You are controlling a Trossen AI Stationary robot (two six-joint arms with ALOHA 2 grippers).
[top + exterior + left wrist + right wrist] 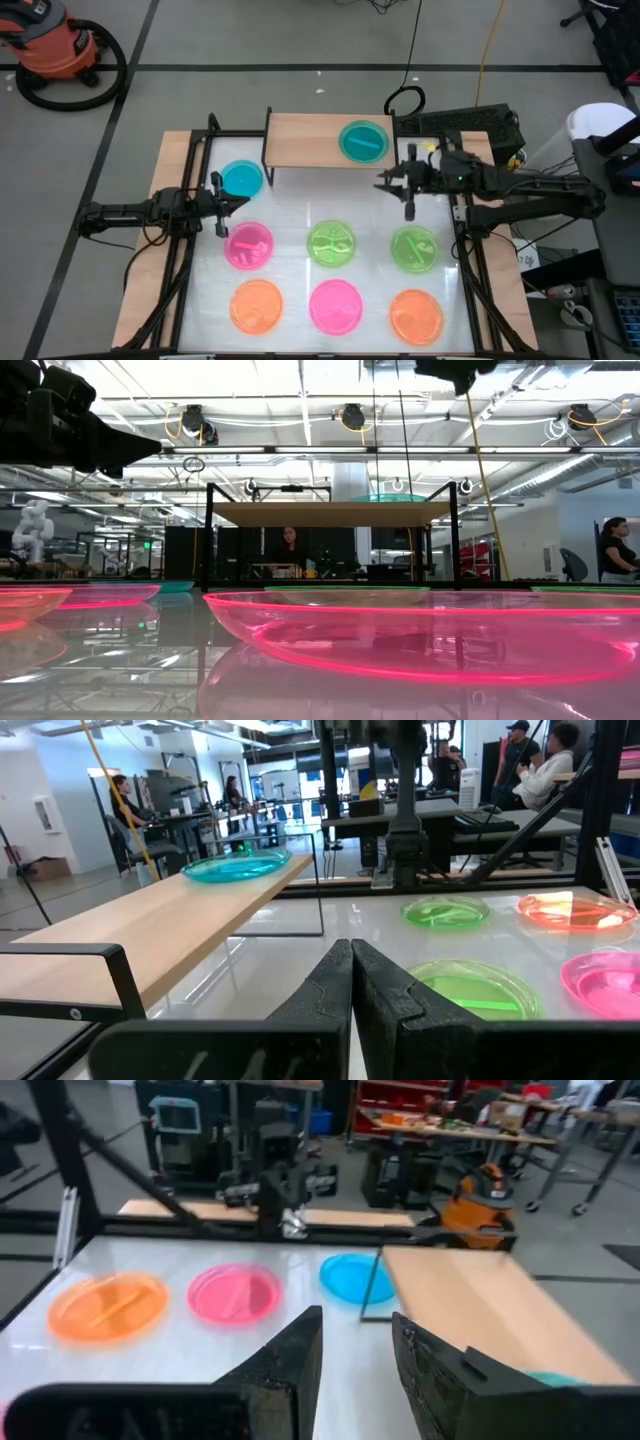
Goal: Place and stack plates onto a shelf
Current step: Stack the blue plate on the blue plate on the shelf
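The shelf (310, 140) stands at the table's far side, with a wooden top on black legs. A blue plate (363, 141) lies on its right end and also shows in the left wrist view (236, 867). A second blue plate (241, 179) rests on the white table by the shelf's left legs. Pink (248, 246), green (331, 244) and green (414, 248) plates form a middle row. Orange (257, 305), pink (335, 305) and orange (415, 315) plates form the near row. My left gripper (236, 204) (352, 990) is shut and empty, hovering between the blue and pink plates. My right gripper (396, 192) (355, 1350) is open and empty, just near of the shelf's right end.
Black frame rails (190, 190) run along the table's left and right sides. The shelf's thin black legs (268, 160) stand on the table. Beyond the table are a vacuum cleaner (55, 45) and cables on the floor. People sit at desks in the room behind (290, 545).
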